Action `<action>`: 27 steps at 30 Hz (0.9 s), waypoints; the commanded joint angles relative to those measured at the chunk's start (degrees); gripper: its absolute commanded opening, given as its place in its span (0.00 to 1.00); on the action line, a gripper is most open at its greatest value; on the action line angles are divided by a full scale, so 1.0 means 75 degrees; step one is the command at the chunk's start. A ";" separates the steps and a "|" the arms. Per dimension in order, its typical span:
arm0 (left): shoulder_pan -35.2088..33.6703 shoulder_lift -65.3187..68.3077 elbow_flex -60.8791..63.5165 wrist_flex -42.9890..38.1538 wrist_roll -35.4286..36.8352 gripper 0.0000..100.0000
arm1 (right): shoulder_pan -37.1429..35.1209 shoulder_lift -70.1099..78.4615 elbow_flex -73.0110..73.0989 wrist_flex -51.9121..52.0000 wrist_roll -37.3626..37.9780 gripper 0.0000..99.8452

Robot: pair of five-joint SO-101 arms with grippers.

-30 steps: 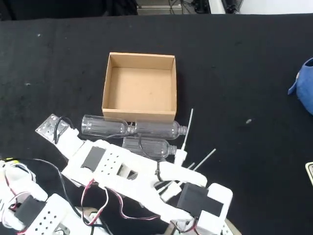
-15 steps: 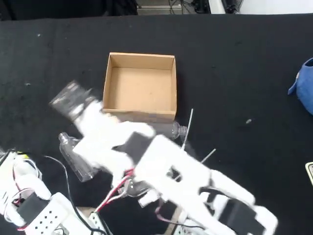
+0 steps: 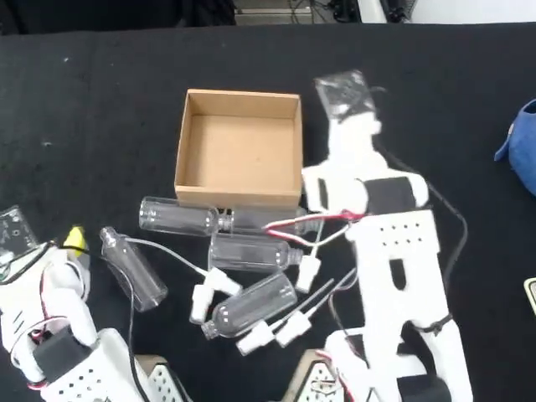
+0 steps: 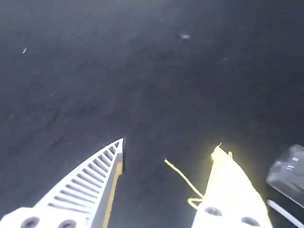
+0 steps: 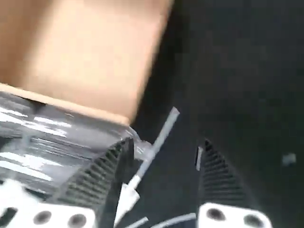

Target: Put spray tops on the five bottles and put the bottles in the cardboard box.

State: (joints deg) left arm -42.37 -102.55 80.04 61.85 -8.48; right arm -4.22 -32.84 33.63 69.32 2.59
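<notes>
The open cardboard box (image 3: 241,149) holds nothing. In front of it lie several clear bottles: two end to end along its front wall (image 3: 180,216), one below them (image 3: 251,251), one angled (image 3: 249,304), and one at the left (image 3: 134,268). Loose white spray tops (image 3: 308,270) (image 3: 203,297) lie among them. My right gripper (image 3: 318,197) is by the box's front right corner. It stands open (image 5: 164,152), and a spray top's tube (image 5: 161,130) lies on the table between its fingers. My left gripper (image 4: 166,152) is open over bare table at the front left (image 3: 63,247).
The black table (image 3: 435,126) has free room to the right of the box and behind it. A blue object (image 3: 521,155) sits at the right edge. The right arm's body (image 3: 394,251) stretches along the right of the bottles.
The right arm has swung from lying across the front left, over the bottles, to the box's right side. One bottle now lies farther left, and more bottles and spray tops show.
</notes>
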 commanded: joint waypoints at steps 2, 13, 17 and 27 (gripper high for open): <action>0.0815 0.1383 -0.1565 0.0563 -0.0047 0.17 | 0.0844 -0.0369 0.1037 -0.1090 0.0059 0.19; 0.2010 0.6154 -0.3464 0.1829 0.0012 0.17 | 0.1254 -0.0369 0.2936 -0.3048 0.0000 0.19; 0.2561 0.6916 -0.3651 0.2262 0.0563 0.17 | 0.1512 -0.0369 0.3171 -0.3399 0.0000 0.19; 0.2854 0.7443 -0.2878 0.1301 0.2204 0.17 | 0.1536 -0.0369 0.3218 -0.3446 0.0000 0.19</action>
State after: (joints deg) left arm -21.71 -47.34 57.19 73.54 7.16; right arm 6.42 -32.84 58.07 45.14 2.51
